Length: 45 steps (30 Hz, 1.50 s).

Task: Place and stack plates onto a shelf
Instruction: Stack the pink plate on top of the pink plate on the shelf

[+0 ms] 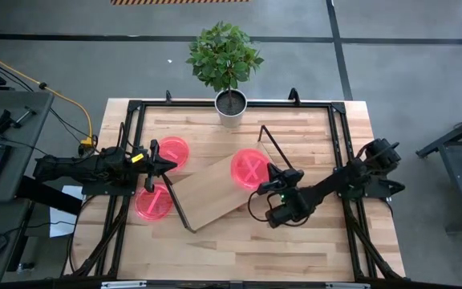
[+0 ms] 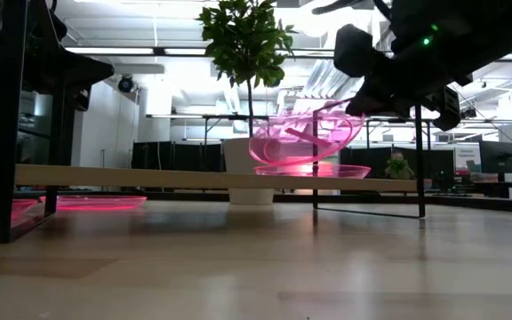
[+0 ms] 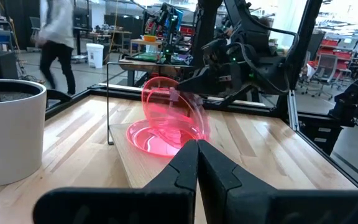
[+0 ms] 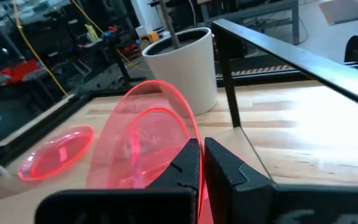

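Butcher-block tabletop: right hand clamps tilted translucent pink plate over another on light-wood shelf; left hand closed, empty.

I can read no text, label, brand, number or sign anywhere in my four views. One marking I find is a strip of orange-and-dark hazard stripes on the floor beyond the table in the high view, and it carries no lettering. Screens and boxes in the room behind are too small to read.
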Each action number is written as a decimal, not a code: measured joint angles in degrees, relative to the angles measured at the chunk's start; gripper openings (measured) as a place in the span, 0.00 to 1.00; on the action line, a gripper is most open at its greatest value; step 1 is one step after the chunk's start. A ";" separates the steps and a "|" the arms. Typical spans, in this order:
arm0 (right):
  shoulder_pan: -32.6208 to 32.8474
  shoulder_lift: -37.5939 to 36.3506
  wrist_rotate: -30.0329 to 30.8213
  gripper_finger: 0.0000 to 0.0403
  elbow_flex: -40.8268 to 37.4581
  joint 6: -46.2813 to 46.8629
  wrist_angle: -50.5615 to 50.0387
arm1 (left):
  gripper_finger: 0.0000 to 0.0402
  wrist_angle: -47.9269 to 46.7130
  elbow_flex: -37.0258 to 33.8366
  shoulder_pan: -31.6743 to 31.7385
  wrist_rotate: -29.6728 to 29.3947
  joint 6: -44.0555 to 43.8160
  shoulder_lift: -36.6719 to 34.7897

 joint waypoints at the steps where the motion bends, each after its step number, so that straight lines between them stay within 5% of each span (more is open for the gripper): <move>1: -0.26 0.00 -0.28 0.00 -0.02 -0.01 -0.24 | 0.00 -0.01 0.00 0.00 0.00 -0.01 -0.02; 30: -1.93 -0.02 -6.72 0.02 0.00 -0.44 -6.29 | 0.00 -0.02 -0.01 -0.01 0.00 0.00 -0.02; 45: -1.91 -0.02 -6.91 0.42 0.92 -3.55 -7.19 | 0.00 -0.02 0.00 -0.01 0.00 0.00 -0.02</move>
